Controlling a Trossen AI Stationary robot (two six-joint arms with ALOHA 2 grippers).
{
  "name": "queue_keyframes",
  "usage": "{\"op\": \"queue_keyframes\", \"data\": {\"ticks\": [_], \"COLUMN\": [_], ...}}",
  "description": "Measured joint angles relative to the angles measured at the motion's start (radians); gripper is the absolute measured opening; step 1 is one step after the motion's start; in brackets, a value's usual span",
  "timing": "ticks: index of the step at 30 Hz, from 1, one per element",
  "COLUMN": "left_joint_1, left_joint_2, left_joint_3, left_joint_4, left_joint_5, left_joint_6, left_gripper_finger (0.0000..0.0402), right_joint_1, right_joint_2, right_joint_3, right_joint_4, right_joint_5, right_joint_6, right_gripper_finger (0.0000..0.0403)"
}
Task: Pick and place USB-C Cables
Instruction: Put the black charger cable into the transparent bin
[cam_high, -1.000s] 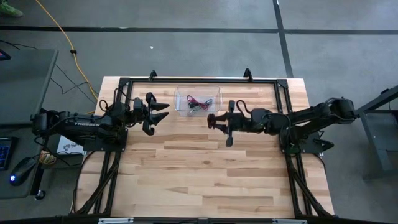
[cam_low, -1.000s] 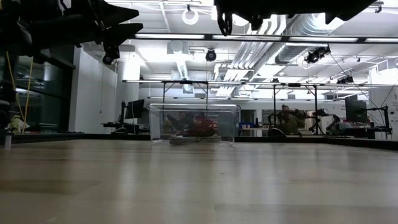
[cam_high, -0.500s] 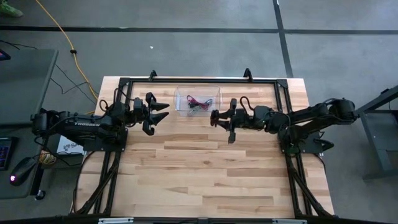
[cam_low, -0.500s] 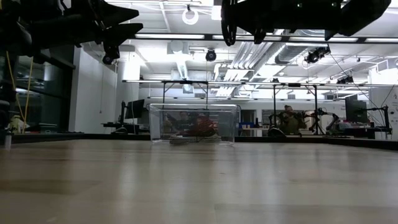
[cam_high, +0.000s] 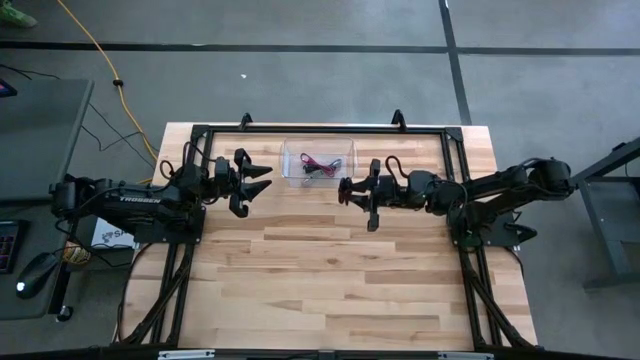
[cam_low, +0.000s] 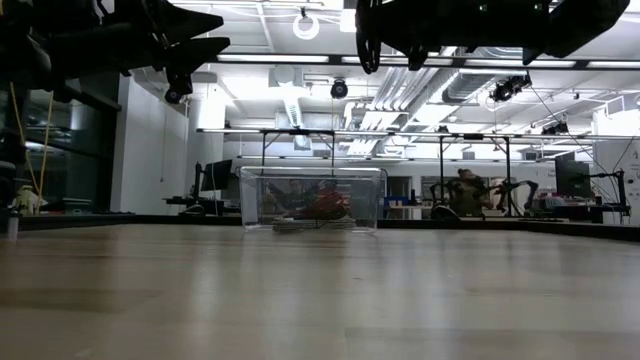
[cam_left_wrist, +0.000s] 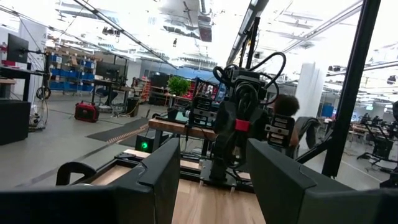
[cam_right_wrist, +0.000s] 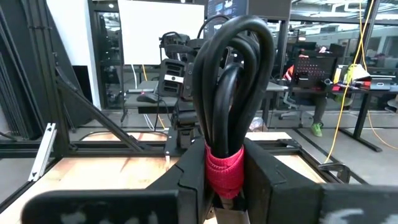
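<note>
A black coiled USB-C cable (cam_right_wrist: 231, 81) bound by a red strap sits in my right gripper (cam_right_wrist: 227, 186), which is shut on it and hangs above the table just right of a clear box (cam_high: 318, 162). My right gripper (cam_high: 346, 188) points toward the table's left. Two more cables lie on the box floor: a red-pink one (cam_high: 320, 163) and a dark one (cam_high: 318, 173). The box (cam_low: 312, 198) stands on the table near its far edge. My left gripper (cam_high: 257, 180) hovers open, left of the box; its fingers (cam_left_wrist: 214, 180) hold nothing. My right gripper pinches the black cable bundle at its red strap (cam_right_wrist: 224, 167) between the two fingers (cam_right_wrist: 189, 180). The fingers come level from the table's right. The bundle is lifted clear of the table, and its black loop (cam_right_wrist: 236, 56) rises above the fingertips.
A black frame (cam_high: 320, 129) runs round the table's far part and down both sides. Bare wood (cam_high: 320, 280) fills the near half of the table. A yellow cord (cam_high: 100, 55) lies on the floor beyond the table's far left corner. People sit in the room behind (cam_right_wrist: 311, 81).
My right gripper, with the cable in it, moved a little toward the table's far edge, closer to the box, and then kept still.
</note>
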Motion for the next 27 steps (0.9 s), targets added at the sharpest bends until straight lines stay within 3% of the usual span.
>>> {"op": "queue_keyframes", "data": {"ticks": [27], "left_joint_1": [0.000], "left_joint_2": [0.000], "left_joint_3": [0.000], "left_joint_4": [0.000], "left_joint_5": [0.000], "left_joint_6": [0.000], "left_gripper_finger": [0.0165], "right_joint_1": [0.000], "right_joint_2": [0.000], "right_joint_3": [0.000], "right_joint_4": [-0.009], "right_joint_5": [-0.036], "right_joint_6": [0.000], "right_gripper_finger": [0.0055]}}
